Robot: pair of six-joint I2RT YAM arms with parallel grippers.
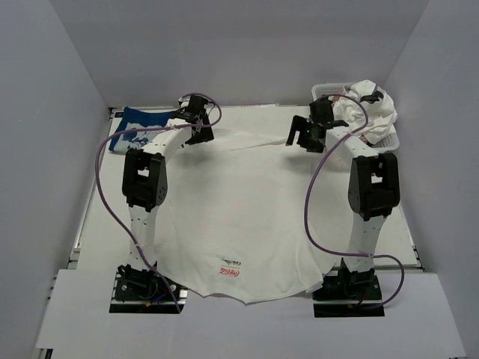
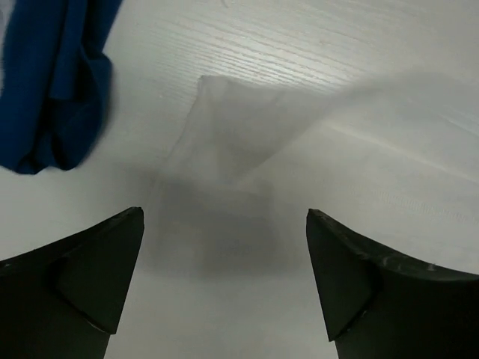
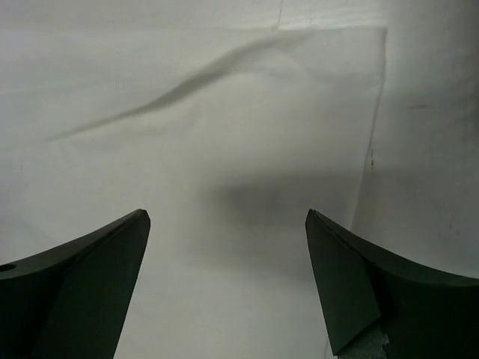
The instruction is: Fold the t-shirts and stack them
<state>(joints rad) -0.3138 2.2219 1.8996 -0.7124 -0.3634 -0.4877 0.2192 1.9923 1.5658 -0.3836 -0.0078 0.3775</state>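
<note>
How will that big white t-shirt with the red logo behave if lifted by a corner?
Probably floppy: the large white cloth t-shirt with the red logo lies flat with soft ridges, so it should sag when lifted and bunch if pushed. It looks thin, so likely light.

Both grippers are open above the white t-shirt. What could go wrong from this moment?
1. The blue t-shirt lies near the open left gripper; a grasp there might catch it too.
2. The white t-shirt has a ridge ahead of the right gripper; folding now may press it in.
</note>
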